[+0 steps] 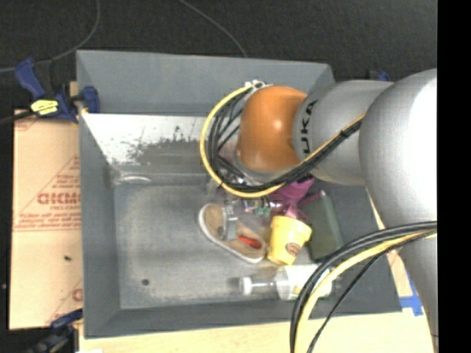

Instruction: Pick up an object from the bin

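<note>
pincer (234, 223) over beige oval thing (212, 225); yellow cup (288, 240) beside

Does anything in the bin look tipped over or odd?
The yellow cup lies tipped over beside the tan shoe, and a clear bottle lies flat near it. No spill visible.

Beige oval dish (212, 225), poss. shoe, mid bin (147, 256)

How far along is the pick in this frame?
Done: the pincer is down in the bin, at the beige shoe-shaped thing beside the yellow cup. In hand: nothing visibly lifted; whether it grips, I cannot tell. Left: gripping and lifting it clear.
</note>
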